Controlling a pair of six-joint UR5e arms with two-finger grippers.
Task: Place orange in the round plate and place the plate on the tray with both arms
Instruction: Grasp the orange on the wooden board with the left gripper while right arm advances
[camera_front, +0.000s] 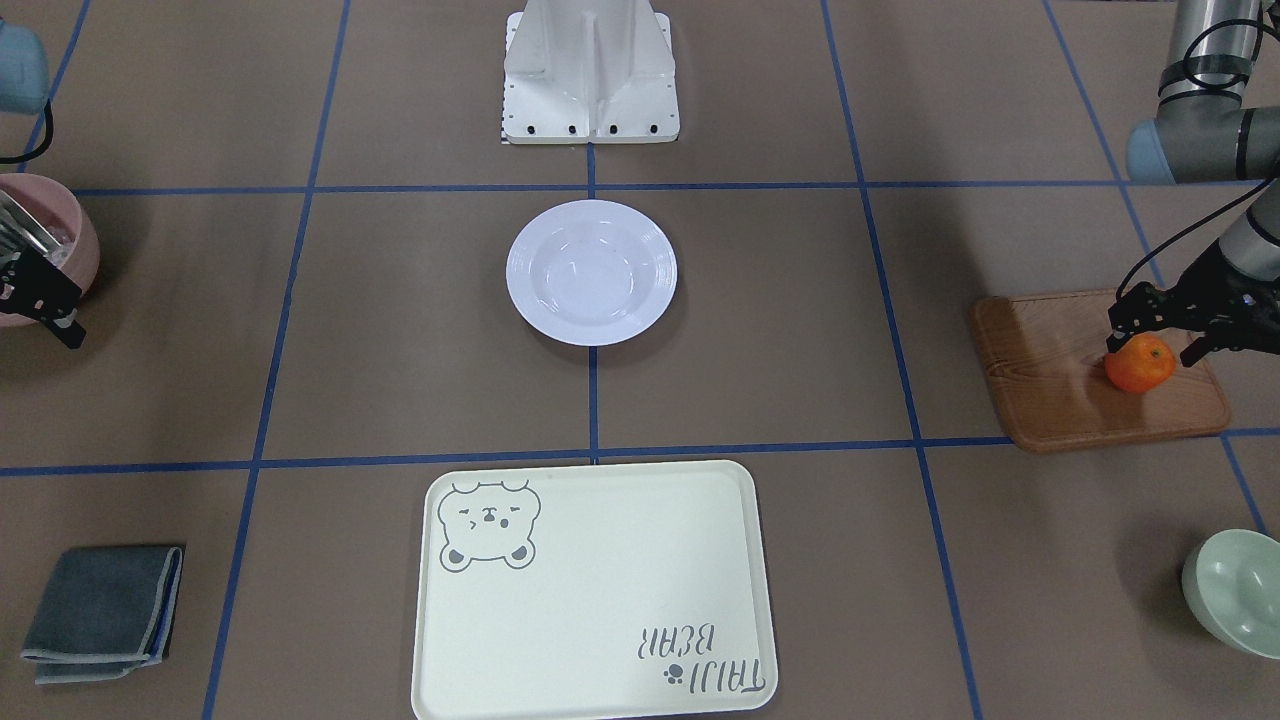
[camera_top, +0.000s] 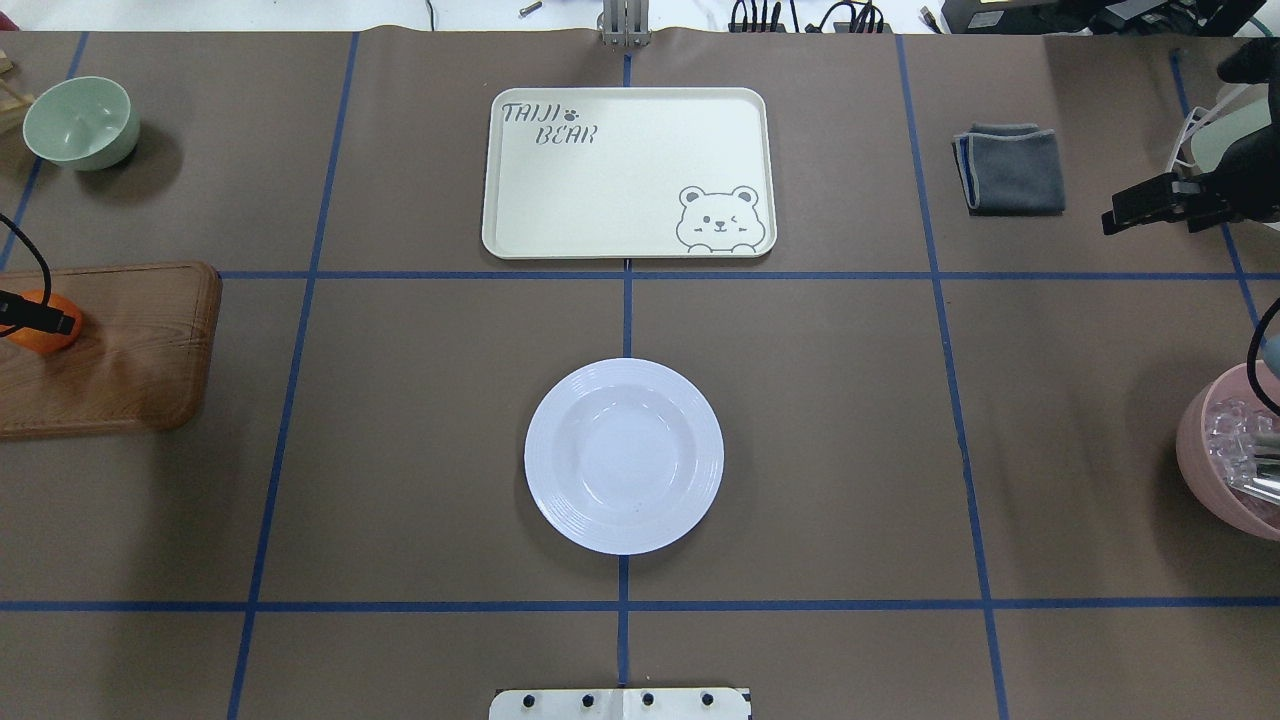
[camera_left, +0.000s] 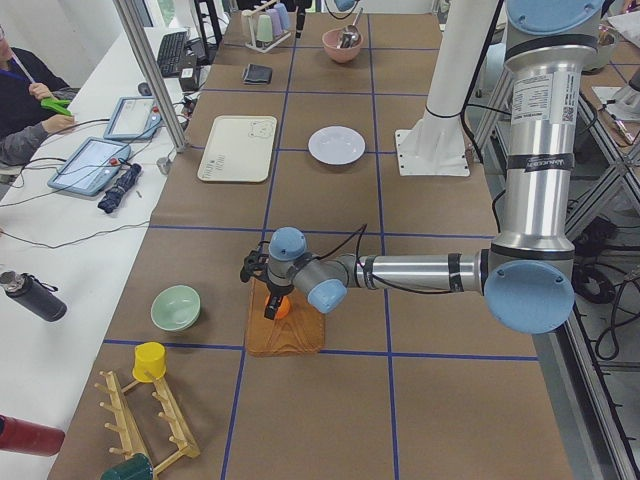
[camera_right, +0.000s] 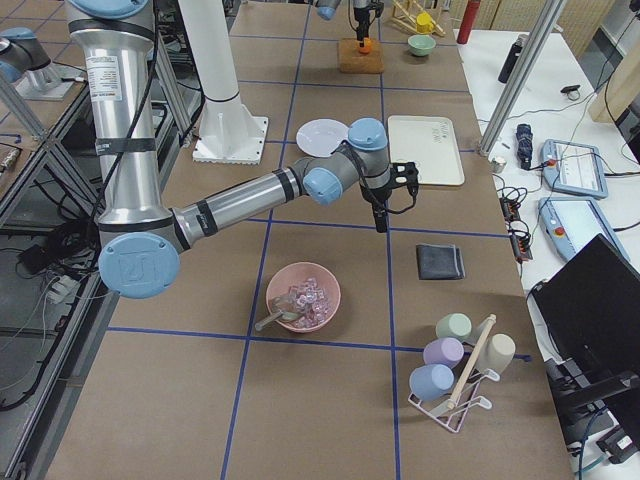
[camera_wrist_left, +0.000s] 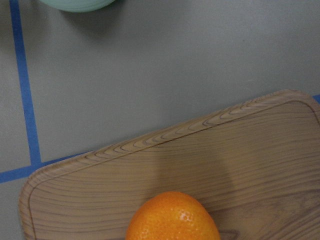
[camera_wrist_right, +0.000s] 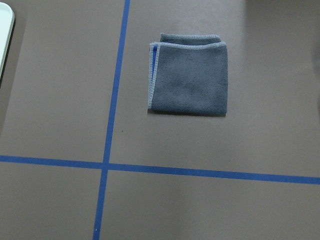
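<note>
Brown table (camera_front: 800, 300): left pincer (camera_front: 1152, 350) spread astride orange (camera_front: 1140, 366); right pincer (camera_front: 60, 318) above the table, open or closed unclear.

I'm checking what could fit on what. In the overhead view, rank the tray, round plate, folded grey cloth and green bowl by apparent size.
1. tray
2. round plate
3. grey cloth and green bowl: they look about alike, so I won't rank them.

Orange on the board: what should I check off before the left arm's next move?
1. Left gripper open, straddling the orange: ok.
2. Orange resting on the wooden board: ok.
3. Fingers low enough for a secure grip: cannot tell.
4. Round plate upright and empty: ok.
5. Tray bare for the plate: ok.
6. Right gripper away from the plate: ok.
</note>
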